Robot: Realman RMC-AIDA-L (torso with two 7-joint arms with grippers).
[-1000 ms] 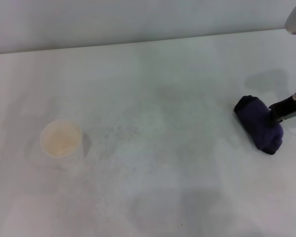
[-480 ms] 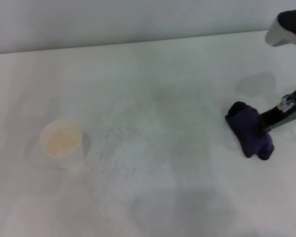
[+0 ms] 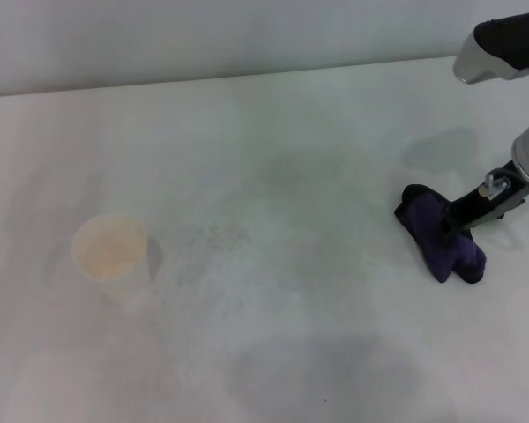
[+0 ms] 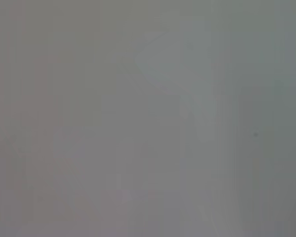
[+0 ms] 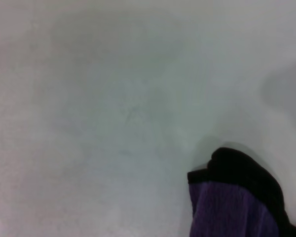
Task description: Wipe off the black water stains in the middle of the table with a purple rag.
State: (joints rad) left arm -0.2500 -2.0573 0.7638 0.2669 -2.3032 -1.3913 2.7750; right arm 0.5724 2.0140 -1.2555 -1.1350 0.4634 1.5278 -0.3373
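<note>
The purple rag lies bunched at the right side of the white table. My right gripper is shut on the rag's right side, the arm reaching in from the right edge. In the right wrist view the rag shows purple with a black edge over bare tabletop. No black water stains show in any view; only faint grey specks lie near the middle. The left wrist view shows a plain grey surface, and my left gripper is out of view.
A white paper cup stands on the left part of the table. The table's far edge meets a pale wall. A faint shadow lies behind the rag.
My right arm has carried the rag leftwards, toward the table's middle. The rag has gone from a compact bundle to a looser shape. The cup has not moved.
</note>
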